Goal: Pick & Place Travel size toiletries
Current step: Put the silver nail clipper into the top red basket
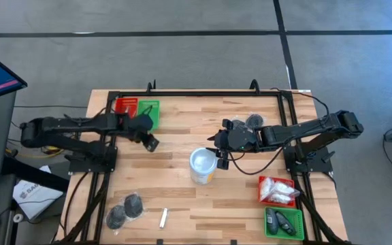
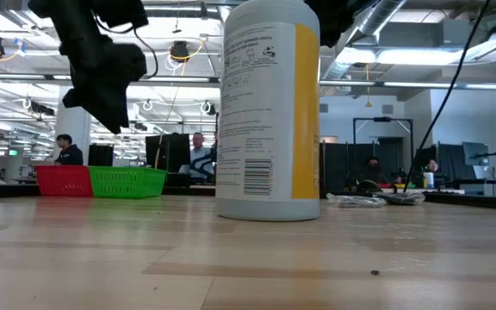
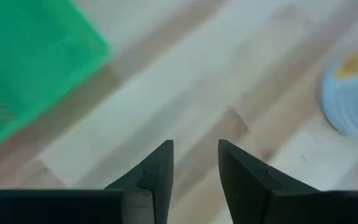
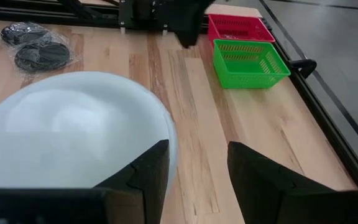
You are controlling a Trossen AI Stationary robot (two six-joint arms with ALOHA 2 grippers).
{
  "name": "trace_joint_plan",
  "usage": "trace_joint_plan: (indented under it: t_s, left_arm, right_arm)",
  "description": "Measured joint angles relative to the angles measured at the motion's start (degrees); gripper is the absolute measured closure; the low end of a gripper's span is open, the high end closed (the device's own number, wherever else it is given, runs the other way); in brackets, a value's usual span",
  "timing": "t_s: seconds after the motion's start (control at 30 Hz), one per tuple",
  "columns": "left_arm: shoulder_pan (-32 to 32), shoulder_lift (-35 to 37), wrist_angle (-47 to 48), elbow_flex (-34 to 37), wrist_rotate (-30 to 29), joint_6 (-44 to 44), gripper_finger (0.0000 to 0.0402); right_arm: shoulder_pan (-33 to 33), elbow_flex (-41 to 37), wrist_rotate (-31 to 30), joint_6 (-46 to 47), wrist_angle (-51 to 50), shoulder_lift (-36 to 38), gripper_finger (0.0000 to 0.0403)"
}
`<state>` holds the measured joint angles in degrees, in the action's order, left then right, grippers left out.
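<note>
The left pincer (image 1: 151,143) hung empty, fingers a little apart, over bare tabletop (image 1: 182,126) beside the green tray (image 1: 149,112). The dark round pieces (image 1: 126,208) and slim tube (image 1: 163,217) lay well apart toward the near edge, nearer this arm. The right pincer (image 1: 221,160), part open and holding nothing, flanked the white cup (image 1: 203,165).

The white cup (image 2: 269,110) in the low view carries a printed label: blocks of small dark type, two small boxed pictograms near the top and a barcode low on the side beside a yellow band. None of the print can be made out as words or numbers. A white package (image 1: 31,194) on the floor, well away from the left jaws, shows a dark mark, also unreadable.
</note>
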<state>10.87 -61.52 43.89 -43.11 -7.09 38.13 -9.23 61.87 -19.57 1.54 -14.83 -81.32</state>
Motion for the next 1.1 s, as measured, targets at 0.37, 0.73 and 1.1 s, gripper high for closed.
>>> trace_joint_plan:
  t_s: [0.37, 0.73, 1.1]
  left_arm:
    - [-20.1, -1.7, -1.3, 0.0, -0.1, 16.0, 0.0289]
    - [-35.0, -10.3, -8.3, 0.0, 2.2, 34.4, 0.0289]
    - [-39.8, -18.8, -23.8, 0.0, 9.7, 40.3, 0.0289]
  right_arm:
    - [-0.1, 0.0, 0.0, 0.2, -0.2, 0.0, 0.0249]
    - [-0.1, 0.1, -0.1, 1.6, -1.3, 0.1, 0.0249]
    - [-0.1, 0.1, -0.1, 2.1, -1.6, 0.1, 0.0249]
